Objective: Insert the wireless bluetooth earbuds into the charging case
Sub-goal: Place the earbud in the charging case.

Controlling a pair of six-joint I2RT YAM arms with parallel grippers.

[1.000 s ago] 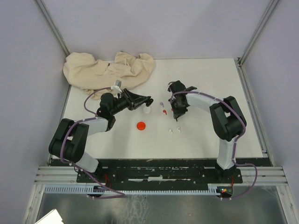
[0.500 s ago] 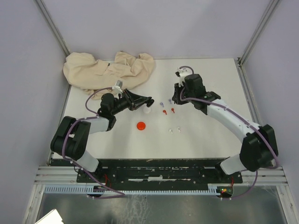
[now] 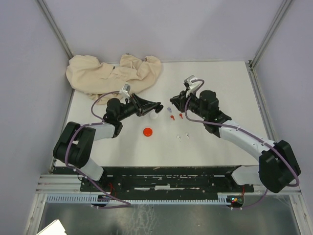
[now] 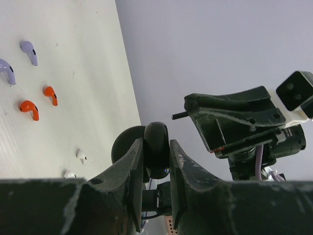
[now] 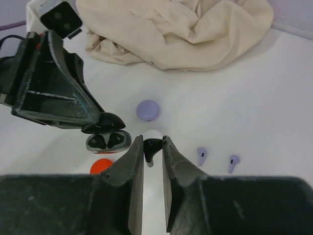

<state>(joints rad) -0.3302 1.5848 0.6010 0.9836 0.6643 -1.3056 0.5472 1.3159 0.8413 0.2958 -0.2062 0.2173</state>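
My left gripper (image 3: 157, 105) (image 4: 156, 142) is shut on the black charging case (image 4: 156, 147) and holds it above the table. In the right wrist view the case (image 5: 108, 141) hangs open with two dark wells. My right gripper (image 3: 172, 101) (image 5: 152, 139) is shut on a black earbud (image 5: 151, 147), a short way right of the case. Two purple earbuds (image 5: 201, 155) (image 4: 28, 51), two red earbuds (image 3: 172, 117) (image 4: 29, 108) and two white earbuds (image 3: 179, 138) (image 4: 81, 156) lie on the table.
A red disc (image 3: 147, 131) (image 5: 101, 166), a white disc (image 3: 153, 116) and a purple disc (image 5: 147, 110) lie near the case. A crumpled beige cloth (image 3: 115, 73) (image 5: 186, 29) covers the back left of the table.
My right gripper has risen from the table by the earbuds and swung left toward the held case, with the black earbud in it. The left gripper has stayed nearly still.
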